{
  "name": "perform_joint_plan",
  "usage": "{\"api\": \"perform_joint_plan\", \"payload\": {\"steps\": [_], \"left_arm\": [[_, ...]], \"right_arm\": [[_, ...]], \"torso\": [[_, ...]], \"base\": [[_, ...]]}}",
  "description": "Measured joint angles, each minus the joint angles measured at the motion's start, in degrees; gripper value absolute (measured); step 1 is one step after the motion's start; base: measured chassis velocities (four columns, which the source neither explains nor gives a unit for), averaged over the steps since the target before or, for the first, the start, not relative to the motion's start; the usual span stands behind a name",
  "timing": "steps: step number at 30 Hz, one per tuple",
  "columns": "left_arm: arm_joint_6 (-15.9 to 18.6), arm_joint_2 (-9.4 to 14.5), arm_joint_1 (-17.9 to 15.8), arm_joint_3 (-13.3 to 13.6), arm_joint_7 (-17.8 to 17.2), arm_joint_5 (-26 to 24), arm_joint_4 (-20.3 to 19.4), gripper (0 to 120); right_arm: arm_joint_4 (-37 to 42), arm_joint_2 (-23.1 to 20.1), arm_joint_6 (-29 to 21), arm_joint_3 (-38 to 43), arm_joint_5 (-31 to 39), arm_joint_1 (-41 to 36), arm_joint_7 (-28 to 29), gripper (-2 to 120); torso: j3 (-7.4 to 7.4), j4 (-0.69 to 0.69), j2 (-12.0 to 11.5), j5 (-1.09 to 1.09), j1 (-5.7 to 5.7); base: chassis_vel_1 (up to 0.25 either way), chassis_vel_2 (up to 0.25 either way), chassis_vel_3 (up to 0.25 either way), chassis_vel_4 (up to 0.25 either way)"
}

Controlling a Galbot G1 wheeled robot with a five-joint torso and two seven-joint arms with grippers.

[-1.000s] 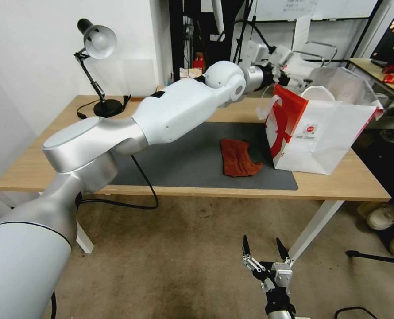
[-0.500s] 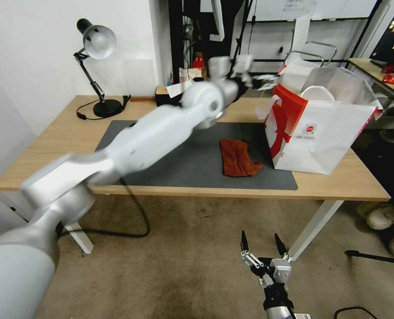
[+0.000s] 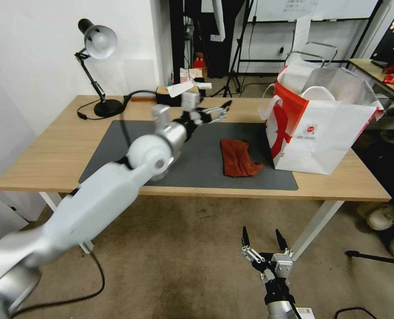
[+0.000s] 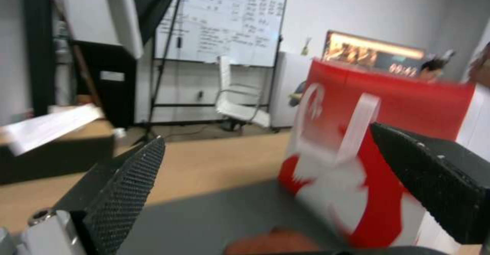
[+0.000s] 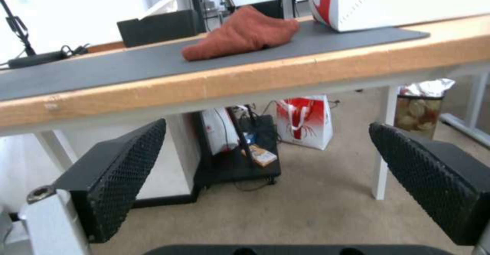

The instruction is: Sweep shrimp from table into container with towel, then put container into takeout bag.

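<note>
Towel (image 3: 238, 158) lies on mat (image 3: 192, 168), beside takeout bag (image 3: 321, 133).

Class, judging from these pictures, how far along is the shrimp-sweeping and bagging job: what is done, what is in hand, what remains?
Looks done: no shrimp lie on the table; the towel lies dropped on the mat beside the upright takeout bag. Whether the container sits inside cannot be seen. In hand: nothing; the left gripper hangs open above the mat, the right gripper open below the table edge. Left: apparently nothing.
</note>
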Motion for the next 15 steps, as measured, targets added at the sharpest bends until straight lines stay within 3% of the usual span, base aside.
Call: {"api": "perform_joint_plan", "payload": {"steps": [3, 4, 7, 8, 11, 12, 15], "left_arm": [[-2.3, 2.0, 10.6, -7.0, 0.9, 7.2, -5.3, 100], [-2.3, 2.0, 10.6, -7.0, 0.9, 7.2, -5.3, 100], [-3.8, 2.6, 20.8, -13.8, 1.6, 13.7, -9.8, 100], [-3.8, 2.6, 20.8, -13.8, 1.6, 13.7, -9.8, 100], [-6.5, 0.5, 33.4, -20.0, 4.2, 21.9, -12.6, 100], [-6.5, 0.5, 33.4, -20.0, 4.2, 21.9, -12.6, 100], [-9.0, -2.3, 42.5, -24.3, 6.5, 27.0, -13.1, 100]], "right_arm": [[1.6, -0.1, -0.1, 0.3, -0.5, -0.5, 0.0, 100], [1.6, -0.1, -0.1, 0.3, -0.5, -0.5, 0.0, 100], [3.5, 0.2, 0.4, 1.0, -1.8, -2.2, -0.3, 100], [3.5, 0.2, 0.4, 1.0, -1.8, -2.2, -0.3, 100], [5.0, 0.4, 1.0, 1.4, -3.4, -3.3, -0.5, 100], [5.0, 0.4, 1.0, 1.4, -3.4, -3.3, -0.5, 100], [5.1, 0.0, 1.0, 2.1, -3.9, -2.9, -0.5, 100]], "torso": [[0.00, 0.00, 0.0, 0.02, 0.00], [0.00, 0.00, 0.0, 0.02, 0.00], [0.00, -0.03, 0.0, 0.03, 0.01], [0.00, -0.03, 0.0, 0.03, 0.01], [-0.01, 0.01, 0.0, 0.02, -0.01], [-0.01, 0.01, 0.0, 0.02, -0.01], [0.00, -0.02, 0.0, 0.02, 0.00]], "base": [[0.000, 0.000, 0.000, 0.000], [0.000, 0.000, 0.000, 0.000], [0.000, 0.000, 0.000, 0.000], [0.000, 0.000, 0.000, 0.000], [0.000, 0.000, 0.000, 0.000], [0.000, 0.000, 0.000, 0.000], [0.000, 0.000, 0.000, 0.000]]}}
